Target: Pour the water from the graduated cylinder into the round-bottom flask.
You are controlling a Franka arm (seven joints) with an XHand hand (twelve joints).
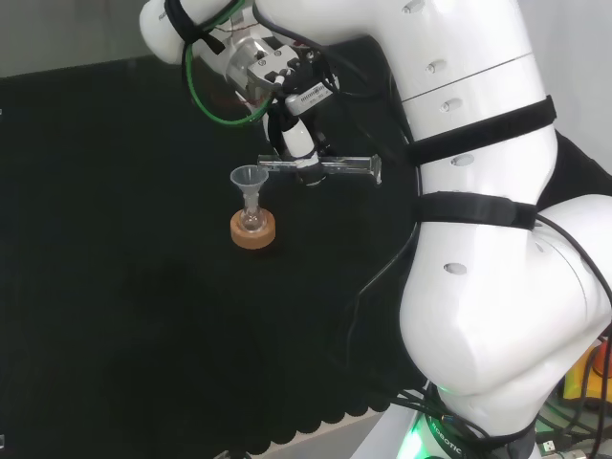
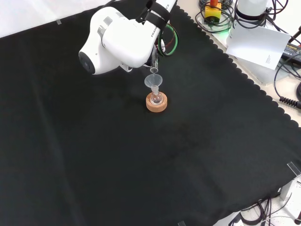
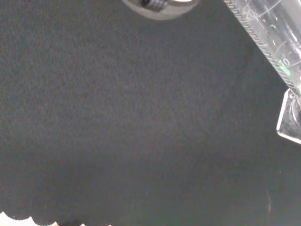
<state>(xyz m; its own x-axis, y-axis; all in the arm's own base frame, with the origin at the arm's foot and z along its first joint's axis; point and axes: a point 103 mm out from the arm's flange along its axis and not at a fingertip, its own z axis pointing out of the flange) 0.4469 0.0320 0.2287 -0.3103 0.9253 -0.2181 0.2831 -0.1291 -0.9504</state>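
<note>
Cloth: a black cloth (image 2: 141,179) is spread over the bench, and its edge is cut in small waves.
Paper: a white sheet (image 2: 257,43) is laid past the cloth's far right edge in the front view.
Cables: black cables (image 2: 288,80) are seen beside the sheet.
Yellow thing: a yellow and red thing (image 2: 212,10) is ringed by cables at the top.

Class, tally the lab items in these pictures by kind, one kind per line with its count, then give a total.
Graduated cylinder: 1
Funnel: 1
Round-bottom flask: 1
Cork ring: 1
Total: 4
</note>
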